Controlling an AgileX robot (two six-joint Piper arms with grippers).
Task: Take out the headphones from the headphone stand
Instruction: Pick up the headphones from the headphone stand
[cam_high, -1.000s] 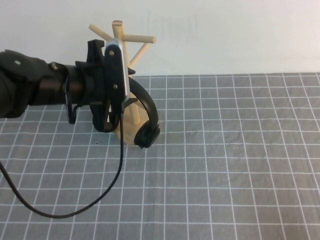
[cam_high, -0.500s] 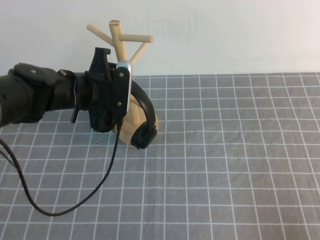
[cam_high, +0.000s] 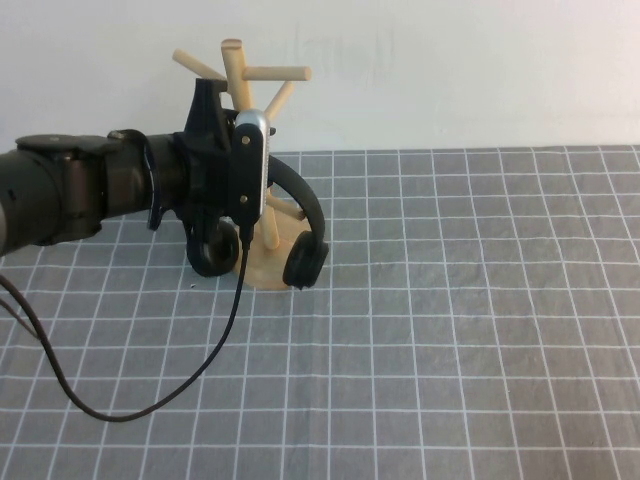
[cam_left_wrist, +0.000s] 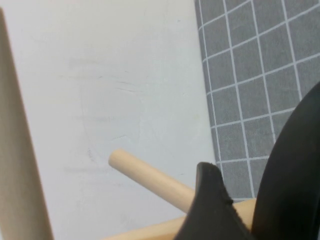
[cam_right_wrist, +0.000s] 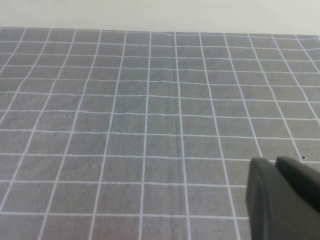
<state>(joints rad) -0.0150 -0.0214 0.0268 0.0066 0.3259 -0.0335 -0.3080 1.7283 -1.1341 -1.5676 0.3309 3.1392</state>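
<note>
High view: left pincer (cam_high: 222, 205) seemingly gripping headphones (cam_high: 300, 235).

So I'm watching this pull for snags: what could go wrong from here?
The headphones still arch around the headphone stand with the left gripper at the headband. Pulling sideways could catch a peg and tip the stand, which looks light.
The black cable trailing from the wrist across the table could drag or snag.
The right gripper hovers over bare mat, too far to steady anything.
</note>
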